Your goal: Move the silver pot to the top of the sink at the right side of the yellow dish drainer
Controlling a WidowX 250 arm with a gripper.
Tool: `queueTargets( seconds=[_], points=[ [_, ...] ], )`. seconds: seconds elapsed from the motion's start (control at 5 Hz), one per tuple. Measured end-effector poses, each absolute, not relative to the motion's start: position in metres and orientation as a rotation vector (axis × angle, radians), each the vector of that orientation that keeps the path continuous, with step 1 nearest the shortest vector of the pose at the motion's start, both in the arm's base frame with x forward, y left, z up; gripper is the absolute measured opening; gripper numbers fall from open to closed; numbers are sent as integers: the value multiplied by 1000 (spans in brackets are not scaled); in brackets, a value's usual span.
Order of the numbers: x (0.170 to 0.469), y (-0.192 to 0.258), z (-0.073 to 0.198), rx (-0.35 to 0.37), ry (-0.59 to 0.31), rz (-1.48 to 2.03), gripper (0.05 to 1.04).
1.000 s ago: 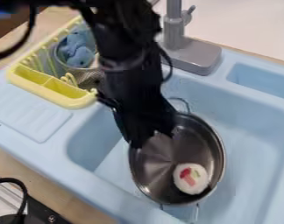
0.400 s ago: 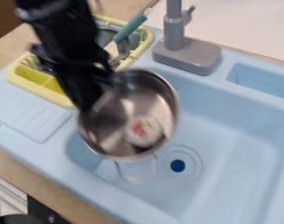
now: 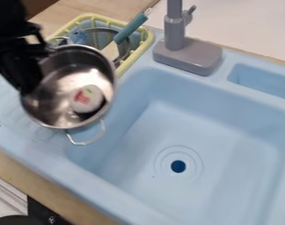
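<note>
Wooden table [image 3: 18, 169], blue sink [image 3: 245, 107] set in it | far left: my hand, pinching the pot's rim [image 3: 32, 88] | pot [image 3: 48, 107] tilted above sink's left part, white round piece [image 3: 89, 99] inside | behind pot: yellow rack [image 3: 147, 43], green-handled utensil [image 3: 130, 28] | grey faucet [image 3: 175, 35] right of rack

Bright, soft light glares inside the silver pot [image 3: 63, 88] and faintly shades the sink [image 3: 186, 127].

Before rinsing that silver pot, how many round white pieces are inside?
1: a white piece with red marks, towards the pot's right side. The gripper covers its left edge, so another could be hidden.
</note>
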State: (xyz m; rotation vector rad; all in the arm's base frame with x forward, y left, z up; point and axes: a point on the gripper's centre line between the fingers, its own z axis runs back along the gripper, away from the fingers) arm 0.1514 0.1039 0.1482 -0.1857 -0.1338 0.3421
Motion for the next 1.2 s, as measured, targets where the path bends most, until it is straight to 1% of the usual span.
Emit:
queueTargets(
  seconds=[0.2, 0.4, 0.6, 0.8, 1.0, 1.2],
  points=[
    [140, 120, 147, -198, -144, 480, 54],
    [127, 135, 143, -234, -146, 616, 54],
    [124, 146, 142, -266, -149, 666, 54],
    [128, 150, 141, -236, -164, 667, 54],
    [131, 148, 138, -185, -165, 682, 54],
    [129, 148, 138, -151, -154, 687, 73]
  ],
)
